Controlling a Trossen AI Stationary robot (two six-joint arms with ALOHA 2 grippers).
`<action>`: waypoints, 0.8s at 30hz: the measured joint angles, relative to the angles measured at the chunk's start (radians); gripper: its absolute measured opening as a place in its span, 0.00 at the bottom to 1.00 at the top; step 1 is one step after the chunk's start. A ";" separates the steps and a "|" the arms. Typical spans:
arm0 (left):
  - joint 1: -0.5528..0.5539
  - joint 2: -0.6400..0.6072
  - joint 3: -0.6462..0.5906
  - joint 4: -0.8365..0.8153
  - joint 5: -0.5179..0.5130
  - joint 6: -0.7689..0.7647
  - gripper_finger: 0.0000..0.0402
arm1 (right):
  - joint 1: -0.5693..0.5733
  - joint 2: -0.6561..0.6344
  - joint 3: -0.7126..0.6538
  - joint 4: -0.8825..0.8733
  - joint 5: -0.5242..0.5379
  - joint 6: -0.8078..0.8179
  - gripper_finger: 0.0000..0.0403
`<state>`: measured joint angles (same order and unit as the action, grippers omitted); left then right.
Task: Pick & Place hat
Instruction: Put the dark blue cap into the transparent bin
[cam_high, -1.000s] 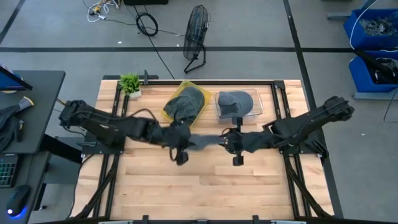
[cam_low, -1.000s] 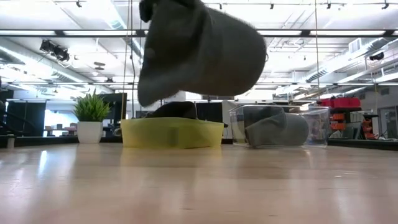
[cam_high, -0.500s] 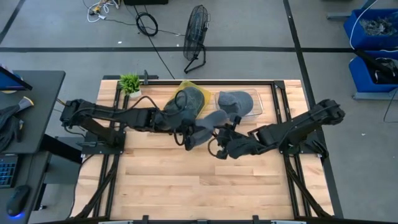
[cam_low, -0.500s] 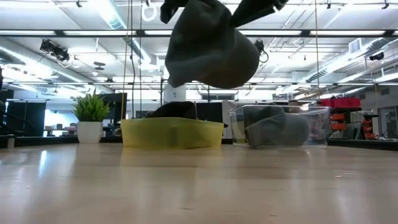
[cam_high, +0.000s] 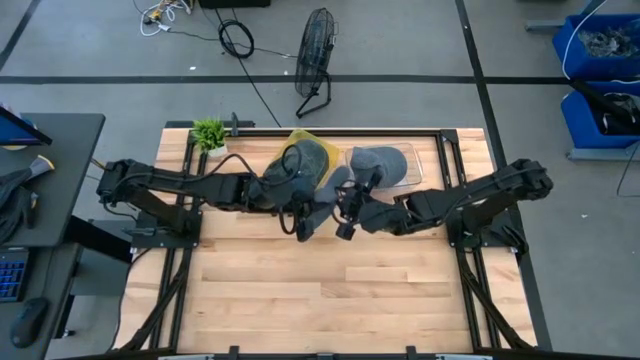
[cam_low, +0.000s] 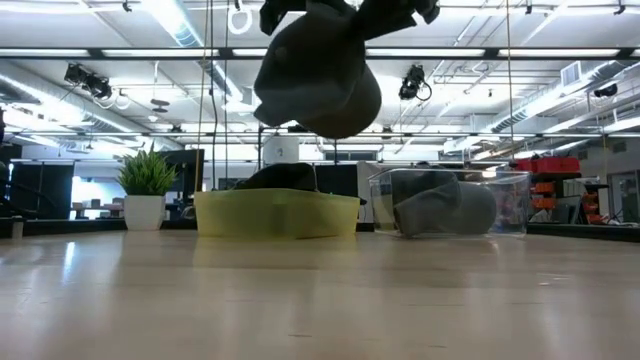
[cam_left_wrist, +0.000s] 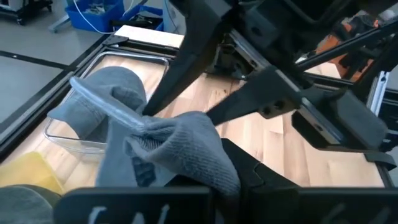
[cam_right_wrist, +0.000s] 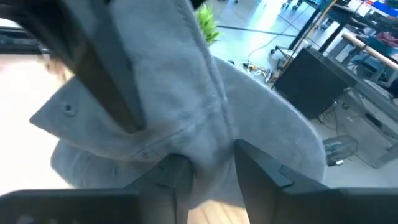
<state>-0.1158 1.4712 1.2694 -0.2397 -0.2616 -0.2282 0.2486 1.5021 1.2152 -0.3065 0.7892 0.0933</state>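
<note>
**Two robot arms meet at a grey hat in the air above a wooden counter**

Seen from above, both dark arms stretch inward from opposite sides of the wooden counter and meet near its middle, toward the far edge. The left arm reaches in nearly level, and its left hand ends at a grey hat. The right arm comes in from the other side, and its right hand meets the same hat from the opposite side.

In the right wrist view, the right hand's two dark fingers are closing on a fold of grey fabric bunched between them. In the left wrist view, the hat drapes over the left hand, with fabric gathered at its fingers, so it appears clamped on the hat.

From counter height, the hat hangs well clear of the surface, drooping below the two hands.

Behind it stand a yellow bin holding dark fabric and, just beside it, a clear bin holding another grey hat. A small potted plant sits at the far corner on the left arm's side.
</note>
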 joint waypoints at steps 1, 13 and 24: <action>0.000 0.000 0.000 0.001 -0.001 0.005 0.03 | -0.005 0.000 0.000 -0.008 -0.005 0.003 0.28; 0.027 0.001 -0.001 -0.044 -0.055 0.170 0.04 | -0.027 -0.004 0.001 -0.147 -0.143 0.021 0.01; 0.100 0.000 -0.001 -0.092 -0.062 0.162 0.30 | -0.050 -0.008 0.000 -0.292 -0.034 0.061 0.01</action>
<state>-0.0160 1.4715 1.2686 -0.3319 -0.3237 -0.0660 0.1988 1.4938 1.2152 -0.5983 0.7553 0.1548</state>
